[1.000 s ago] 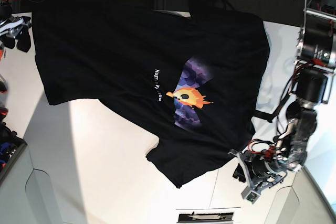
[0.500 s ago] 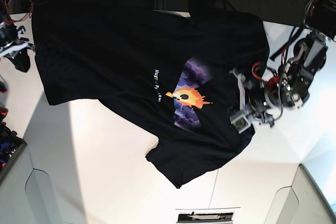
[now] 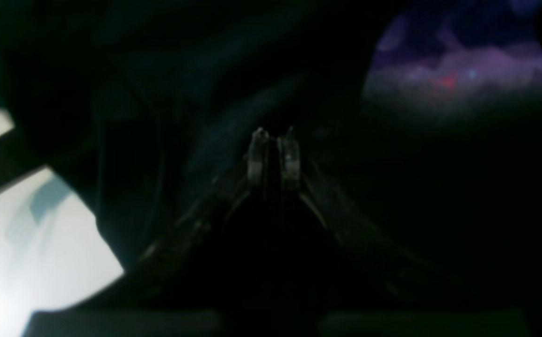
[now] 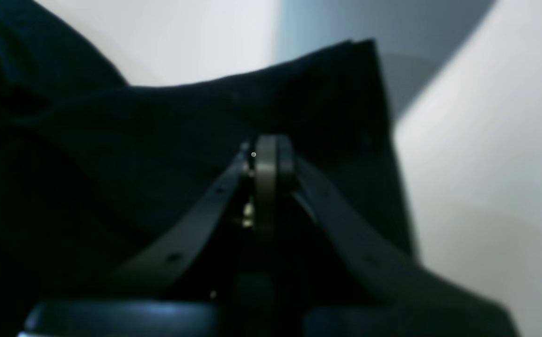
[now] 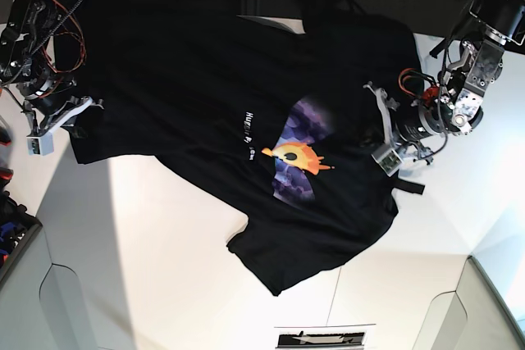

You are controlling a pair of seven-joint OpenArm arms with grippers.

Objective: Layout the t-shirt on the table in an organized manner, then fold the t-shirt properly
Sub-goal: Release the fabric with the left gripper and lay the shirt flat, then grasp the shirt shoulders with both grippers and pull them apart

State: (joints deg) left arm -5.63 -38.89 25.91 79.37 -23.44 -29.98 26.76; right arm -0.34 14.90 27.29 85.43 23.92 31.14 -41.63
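Observation:
The black t-shirt, with a purple and orange print, lies spread over the far half of the white table. One sleeve points toward the front. My left gripper rests on the shirt just right of the print. In the left wrist view its fingers are pressed together, left gripper shut on dark t-shirt fabric. My right gripper is at the shirt's left edge. Seen from the right wrist, the right gripper is shut over t-shirt fabric that lies flat.
A dark bin with coloured items sits at the left edge. Cables and dark gear line the far side. A printed label lies at the front edge. A thin seam crosses the table's front right.
The left arm swung from the front right corner up onto the shirt beside the print, and its jaws closed. The right arm came in at the left edge and closed.

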